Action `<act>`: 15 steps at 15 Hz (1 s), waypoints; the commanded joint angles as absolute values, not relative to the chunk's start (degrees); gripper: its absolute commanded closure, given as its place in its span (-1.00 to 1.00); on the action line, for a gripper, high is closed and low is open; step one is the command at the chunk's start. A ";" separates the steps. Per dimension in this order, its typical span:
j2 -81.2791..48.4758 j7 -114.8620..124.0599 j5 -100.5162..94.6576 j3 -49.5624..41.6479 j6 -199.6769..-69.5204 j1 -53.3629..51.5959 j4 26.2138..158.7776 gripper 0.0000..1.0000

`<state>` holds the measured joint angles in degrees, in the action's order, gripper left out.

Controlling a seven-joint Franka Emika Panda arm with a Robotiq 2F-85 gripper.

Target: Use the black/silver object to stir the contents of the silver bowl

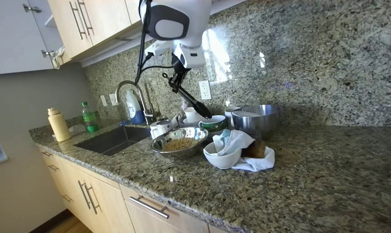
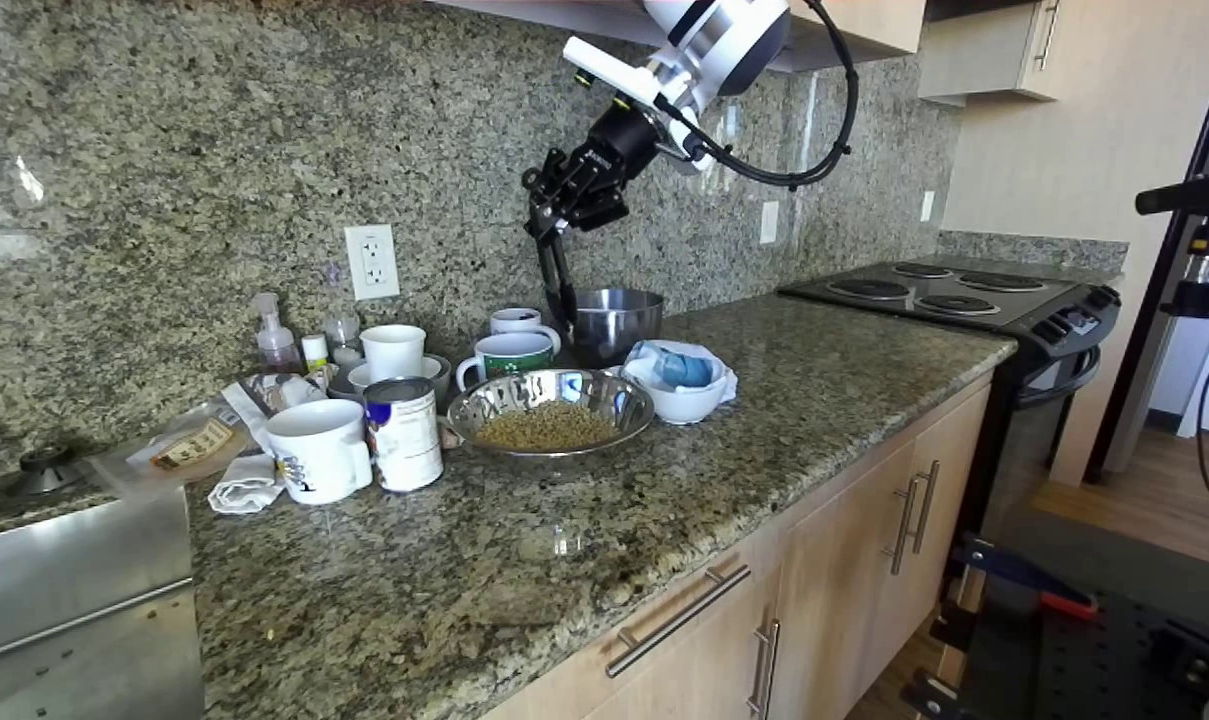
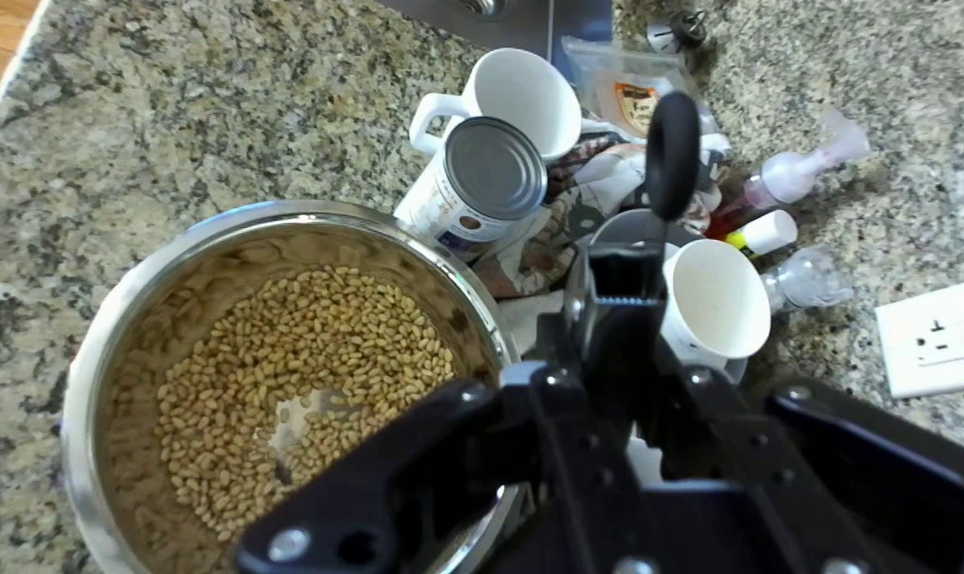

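The silver bowl [image 1: 195, 151] stands on the counter with tan grains in it; it also shows in an exterior view [image 2: 554, 452] and at the left of the wrist view [image 3: 83, 430]. A bare patch shows among the grains. My gripper [image 1: 175, 84] is shut on the black/silver object [image 1: 191, 98] and holds it tilted in the air, behind and above the bowl. The gripper [image 2: 544, 226] and the object [image 2: 556, 272] also show in an exterior view. Its lower end hangs near the green mug, apart from the bowl. In the wrist view, one black end [image 3: 673, 155] sticks up past the fingertips [image 3: 621, 299].
A green mug [image 1: 213, 123] and a steel pot [image 1: 260, 123] stand behind the bowl. A white bowl with cloth [image 1: 222, 158] is beside it. A can [image 2: 404, 440], a white mug [image 2: 319, 455] and a white cup [image 2: 394, 350] stand on its sink side.
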<state>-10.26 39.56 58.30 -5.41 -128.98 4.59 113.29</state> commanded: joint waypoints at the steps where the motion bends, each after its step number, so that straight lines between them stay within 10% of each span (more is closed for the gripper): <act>1: -7.69 36.31 63.17 -5.82 -132.37 5.40 115.84 0.90; 15: -8.87 17.80 89.37 -6.04 -152.88 5.58 117.22 0.90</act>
<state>-9.86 21.27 84.83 -6.44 -149.65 5.68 116.03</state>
